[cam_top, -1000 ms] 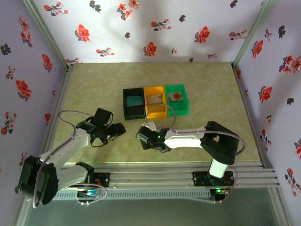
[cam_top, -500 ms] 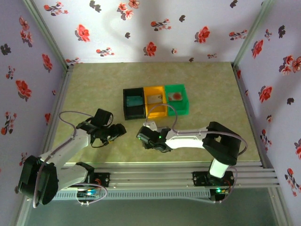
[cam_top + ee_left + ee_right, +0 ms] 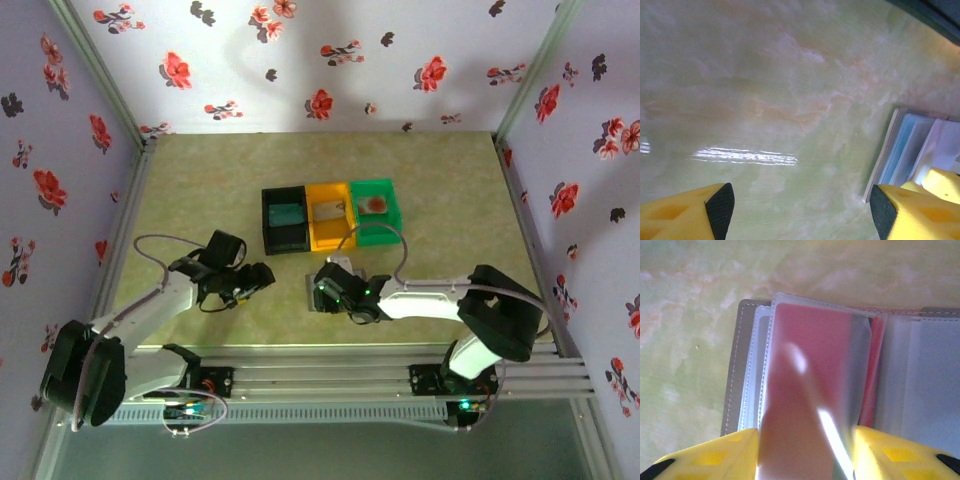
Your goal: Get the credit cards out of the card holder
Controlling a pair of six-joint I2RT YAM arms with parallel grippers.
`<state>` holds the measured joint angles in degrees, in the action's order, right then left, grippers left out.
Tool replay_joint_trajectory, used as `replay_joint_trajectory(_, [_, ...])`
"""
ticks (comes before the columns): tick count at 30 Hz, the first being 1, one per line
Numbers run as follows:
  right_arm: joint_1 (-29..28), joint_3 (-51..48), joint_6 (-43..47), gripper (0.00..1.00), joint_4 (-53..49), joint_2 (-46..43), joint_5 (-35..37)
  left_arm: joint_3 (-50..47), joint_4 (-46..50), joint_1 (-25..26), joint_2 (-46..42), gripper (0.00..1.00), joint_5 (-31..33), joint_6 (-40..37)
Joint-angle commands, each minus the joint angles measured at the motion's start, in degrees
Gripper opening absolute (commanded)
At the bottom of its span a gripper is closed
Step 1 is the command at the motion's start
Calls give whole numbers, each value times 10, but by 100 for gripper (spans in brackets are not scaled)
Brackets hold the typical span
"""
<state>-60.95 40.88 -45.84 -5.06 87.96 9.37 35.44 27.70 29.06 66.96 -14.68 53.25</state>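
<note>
**Step in hand, by our judgement:** drawing a further card out of the card holder (image 3: 732, 380).

**Card holder:** it lies open on the table (image 3: 200, 190), at 6 o'clock from the orange bin (image 3: 332, 240) in the overhead view.

**Right gripper** (image 3: 807, 455): it stands over the holder. Its fingers (image 3: 715, 455) flank a clear sleeve (image 3: 755, 365) with a red card (image 3: 810, 355) inside. We cannot tell whether the pads bear on the sleeve or merely stand beside it.

**Left gripper** (image 3: 800, 210): it hangs at 9 o'clock from the holder, released, with nothing between its jaws.

**Cards in the bins:**
- a teal card (image 3: 288, 214) lies in the black bin (image 3: 285, 245)
- a grey card (image 3: 333, 208) lies in the orange bin
- a red and white card (image 3: 374, 205) lies in the green bin (image 3: 380, 238)

**Next move, in our view:** it calls for a pinch on the red card itself, not on the sleeve alone. A pull out through the sleeve's mouth should follow, with the holder kept flat on the table.
</note>
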Motion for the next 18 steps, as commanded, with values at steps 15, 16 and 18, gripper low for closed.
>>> replay_joint_trajectory(15, [72,-162,-113,49,238,-109,-106,81,-70,124,131,77,-8,51])
replay_joint_trajectory(16, [75,-168,-117,49,249,-113,-109,88,-70,128,141,77,-8,54])
replay_joint_trajectory(18, [78,-182,-125,49,267,-125,-111,106,-70,136,161,77,-10,58])
